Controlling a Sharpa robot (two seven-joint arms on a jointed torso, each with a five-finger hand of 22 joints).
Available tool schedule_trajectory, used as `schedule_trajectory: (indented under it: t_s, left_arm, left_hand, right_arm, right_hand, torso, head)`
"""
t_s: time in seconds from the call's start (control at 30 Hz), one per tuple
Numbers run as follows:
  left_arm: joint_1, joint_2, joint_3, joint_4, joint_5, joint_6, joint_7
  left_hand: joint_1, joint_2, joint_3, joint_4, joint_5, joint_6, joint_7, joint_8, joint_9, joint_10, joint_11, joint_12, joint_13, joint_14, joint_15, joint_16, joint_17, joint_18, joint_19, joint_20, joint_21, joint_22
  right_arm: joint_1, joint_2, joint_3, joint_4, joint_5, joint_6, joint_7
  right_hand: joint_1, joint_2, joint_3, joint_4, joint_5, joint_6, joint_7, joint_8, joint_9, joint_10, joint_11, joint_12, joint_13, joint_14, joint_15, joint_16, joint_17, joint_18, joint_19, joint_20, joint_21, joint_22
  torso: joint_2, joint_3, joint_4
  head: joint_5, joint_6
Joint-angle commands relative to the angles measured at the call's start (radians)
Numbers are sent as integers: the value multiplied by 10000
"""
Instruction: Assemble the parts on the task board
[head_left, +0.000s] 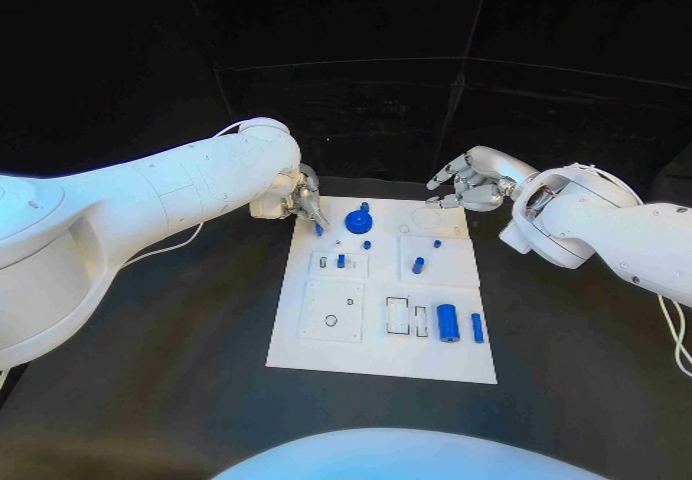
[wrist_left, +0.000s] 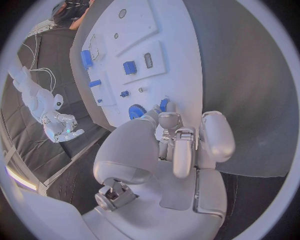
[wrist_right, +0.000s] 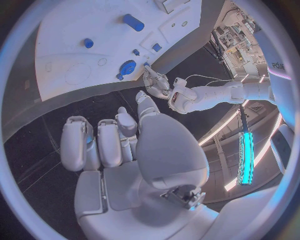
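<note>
no writing can be read on the task board (head_left: 378, 345) or its parts. the board lies in the middle of the black bench (head_left: 173, 400). the left hand (head_left: 296, 195) hangs over the board's far left corner, fingers (wrist_left: 169, 122) drawn together and pinching a small blue peg (head_left: 319, 229) that points down at the board, just beside a blue gear (head_left: 359, 220). the right hand (head_left: 472, 183) hovers beyond the board's far right corner, apart from it, fingers (wrist_right: 106, 142) curled loosely, holding nothing. two blue cylinders (head_left: 449, 322) lie side by side near the board's right near edge; another blue pin (head_left: 418, 266) rests toward its middle.
</note>
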Motion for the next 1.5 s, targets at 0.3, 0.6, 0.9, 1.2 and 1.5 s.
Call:
schedule_trajectory:
  t_s: [0.3, 0.6, 0.9, 1.2, 1.5]
  left_arm:
    - [55, -638, 13, 842, 726, -751, 144]
    - [101, -1544, 10, 2380, 843, -1420, -204]
    - [36, -2337, -19, 3875, 290, -2146, -68]
    - [-58, -2590, -55, 4408, -297, -2636, 180]
    - [-132, -2691, -73, 4692, -390, -2860, 268]
  left_hand:
    - [-819, -293, 1900, -971, 75, -170, -28, 387, 567, 33, -65, -43, -50, 1003, -20, -62, 2417, 83, -14, -26, -114, -57]
    - [-1302, -515, 2600, -1003, 72, -295, -57, 725, 813, 73, -91, -19, -53, 999, -40, -70, 2398, 87, -4, -45, -147, -70]
    - [-1421, -744, 3083, -1138, 73, -392, -73, 904, 940, 70, -108, -37, -92, 1001, -53, -68, 2403, 82, 16, -59, -141, -38]
    - [-1223, -1273, 3694, -1583, 79, -506, -64, 1033, 1033, 45, -108, -169, -272, 1013, -43, -46, 2453, 69, 40, -55, -112, 31]
    - [-1163, -1506, 3990, -1781, 97, -549, -47, 1083, 1064, 52, -94, -272, -425, 1013, -22, -45, 2454, 64, 48, -33, -105, 55]
  right_arm:
    - [21, -17, 7, -18, 6, 67, 55]
    - [21, -36, 7, -51, 6, 79, 54]
    - [21, -62, 6, -54, 6, 83, 57]
    - [20, -60, 6, -64, 6, 97, 62]
    - [20, -64, 6, -67, 6, 100, 66]
  right_hand:
    - [19, 37, -21, 24, 36, -19, -68, 33, -9, -28, -37, -48, -6, 324, -57, -60, -11, 191, 1, -46, -58, -12]
    - [19, 37, -21, 24, 36, -19, -68, 33, -9, -28, -37, -48, -6, 324, -57, -60, -11, 191, 1, -46, -58, -12]
    - [19, 37, -21, 24, 36, -19, -68, 33, -9, -28, -37, -48, -6, 324, -57, -60, -11, 191, 1, -46, -58, -12]
    - [19, 37, -21, 24, 36, -19, -68, 33, -9, -28, -37, -48, -6, 324, -57, -60, -11, 191, 1, -46, -58, -12]
    - [29, 41, -26, 30, 61, -18, -68, 38, -8, -30, -38, -50, -9, 325, -57, -61, -8, 192, -1, -47, -63, -18]
  torso:
    - [-21, 8, 50]
    - [-56, -5, 134]
    - [-64, -14, 157]
    - [-53, -2, 117]
    - [-43, 6, 118]
  head:
    - [10, -31]
    - [5, -58]
    - [34, -42]
    - [78, -45]
    - [61, -78]
